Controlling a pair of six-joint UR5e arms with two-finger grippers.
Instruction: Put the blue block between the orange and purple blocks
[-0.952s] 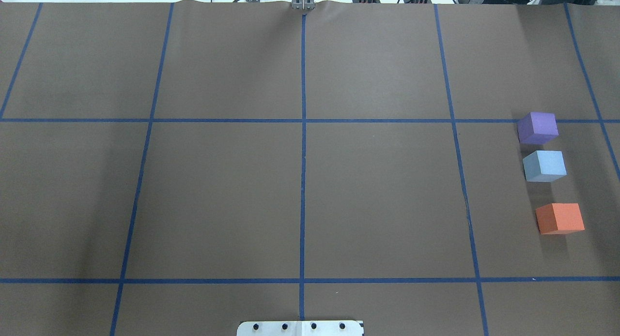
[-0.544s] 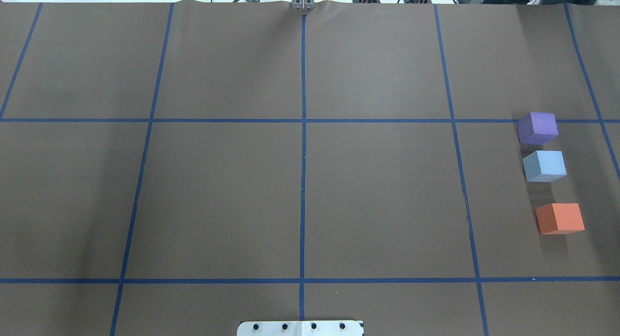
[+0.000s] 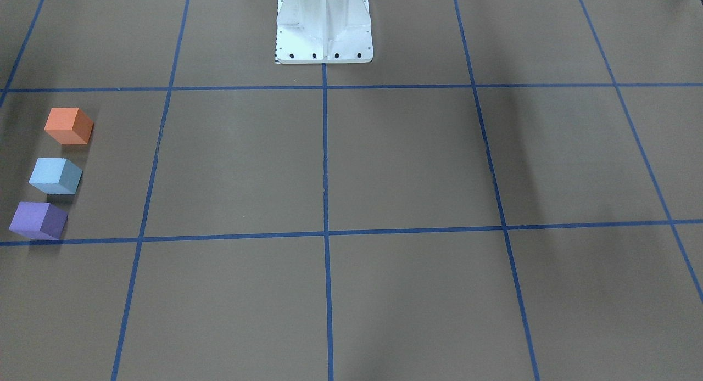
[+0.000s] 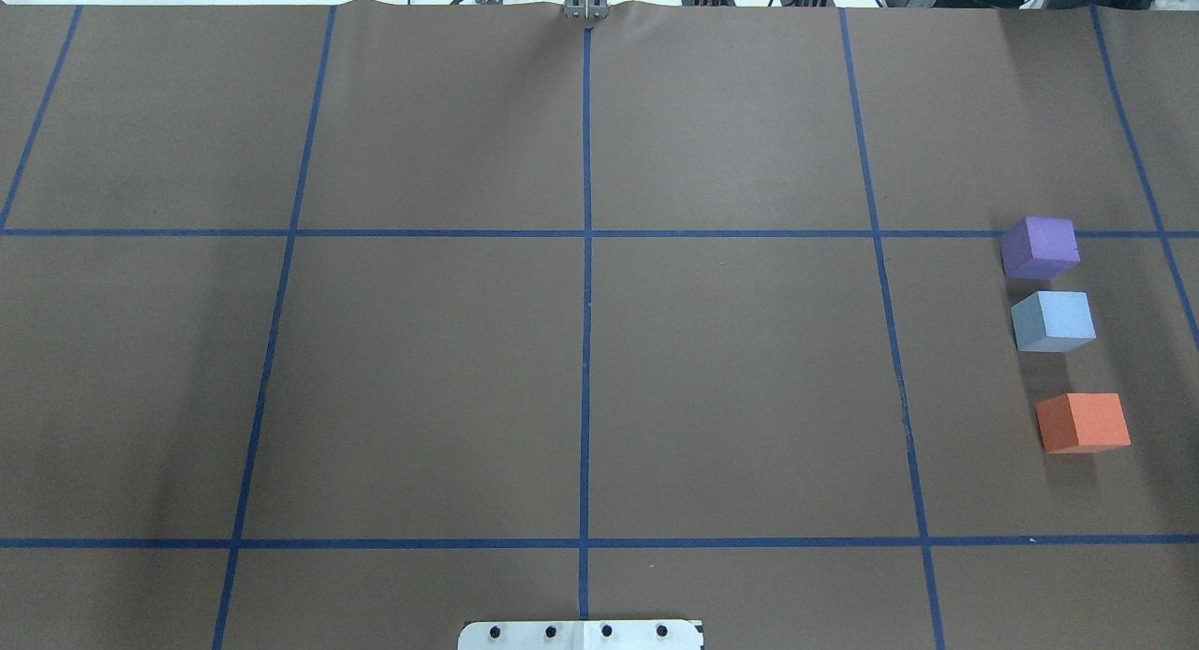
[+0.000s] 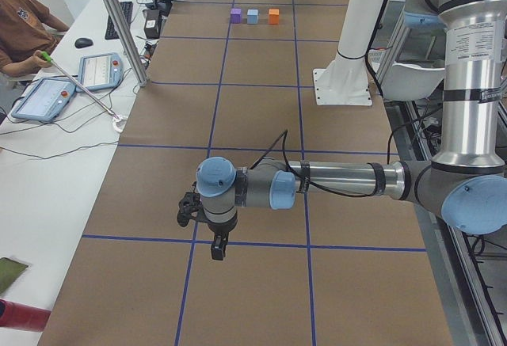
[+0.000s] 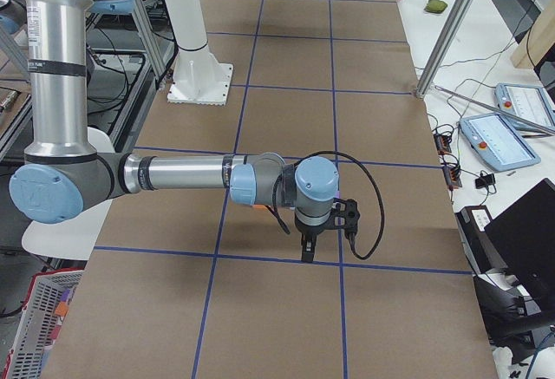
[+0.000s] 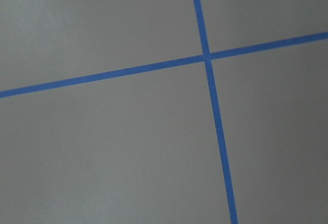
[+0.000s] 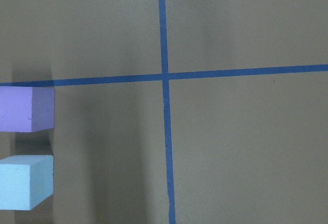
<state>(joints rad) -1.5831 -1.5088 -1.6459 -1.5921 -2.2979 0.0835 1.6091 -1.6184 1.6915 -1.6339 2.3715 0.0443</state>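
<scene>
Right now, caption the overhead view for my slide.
Blue block between purple block and orange block, all apart, on the gridded table's right.

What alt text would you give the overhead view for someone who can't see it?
Three blocks sit in a row near the right edge of a brown table gridded with blue tape: purple block farthest from the robot, blue block in the middle, orange block nearest, none touching.

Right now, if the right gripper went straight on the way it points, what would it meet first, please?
Probably the bare table cover near a tape crossing, since the right gripper points straight down.
</scene>
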